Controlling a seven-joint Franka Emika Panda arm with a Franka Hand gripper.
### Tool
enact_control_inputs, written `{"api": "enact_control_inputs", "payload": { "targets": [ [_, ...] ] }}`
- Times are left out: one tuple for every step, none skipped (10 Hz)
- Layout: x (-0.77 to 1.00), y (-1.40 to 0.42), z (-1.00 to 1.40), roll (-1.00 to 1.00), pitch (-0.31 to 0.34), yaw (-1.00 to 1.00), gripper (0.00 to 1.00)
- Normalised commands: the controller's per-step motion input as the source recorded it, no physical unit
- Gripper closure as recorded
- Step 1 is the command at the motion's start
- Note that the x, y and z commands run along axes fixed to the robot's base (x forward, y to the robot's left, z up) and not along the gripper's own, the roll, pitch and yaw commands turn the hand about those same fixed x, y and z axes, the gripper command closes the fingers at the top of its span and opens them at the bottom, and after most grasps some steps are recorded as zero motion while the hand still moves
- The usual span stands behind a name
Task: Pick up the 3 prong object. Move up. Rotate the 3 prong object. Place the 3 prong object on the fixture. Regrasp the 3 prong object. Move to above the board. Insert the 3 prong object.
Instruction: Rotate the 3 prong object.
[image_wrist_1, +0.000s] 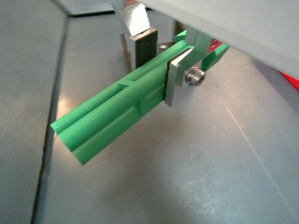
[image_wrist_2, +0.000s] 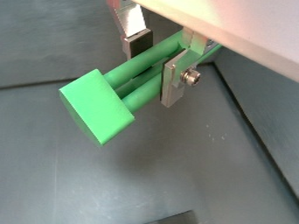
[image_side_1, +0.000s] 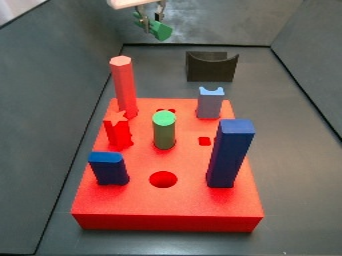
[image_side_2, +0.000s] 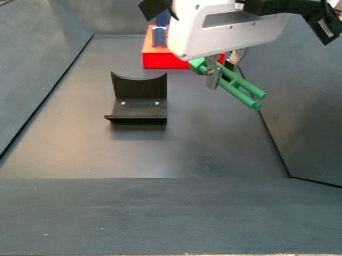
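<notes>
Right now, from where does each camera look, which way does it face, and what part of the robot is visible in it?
Wrist view: on the wrist, close above the gripper, along the 3 prong object; silver fingers show.
Wrist view: same mount, facing the bar's end; fingers show.
Side view: high at the board's front, facing the fixture behind; the gripper hangs beyond.
Side view: opposite end, fixture nearer; the white wrist shows.
All four show the held bar.

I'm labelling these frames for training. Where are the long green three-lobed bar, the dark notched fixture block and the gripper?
Long green three-lobed bar (image_side_2: 242, 88), a side view: middle of its shaft.
Dark notched fixture block (image_side_2: 136, 101), a side view: its front face.
Gripper (image_wrist_1: 162, 54), a wrist view: midway between fingertips, shut on the bar.
</notes>
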Motion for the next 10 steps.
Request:
{"api": "enact_control_inputs", "payload": {
  "targets": [
    [0.03, 0.03, -0.03, -0.01, -0.025, -1.0, 1.0],
    [0.03, 0.03, -0.03, -0.02, -0.028, -1.0, 1.0],
    [0.03, 0.03, -0.03, -0.02, -0.033, -1.0, 1.0],
    [0.02, 0.03, -0.03, -0.02, -0.038, -1.0, 1.0],
    [0.02, 0.03, -0.04, -0.03, -0.048, -1.0, 1.0],
    [0.02, 0.03, -0.04, -0.03, -0.053, -0.94, 1.0],
    [0.02, 0.03, -0.04, -0.03, -0.051, -0.61, 1.0],
    [0.02, 0.02, -0.04, -0.03, -0.05, -0.42, 1.0],
    [0.02, 0.02, -0.04, -0.03, -0.048, -0.25, 1.0],
    [0.0, 0.0, -1.0, 0.0, 0.0, 0.0, 1.0]
  ]
}}
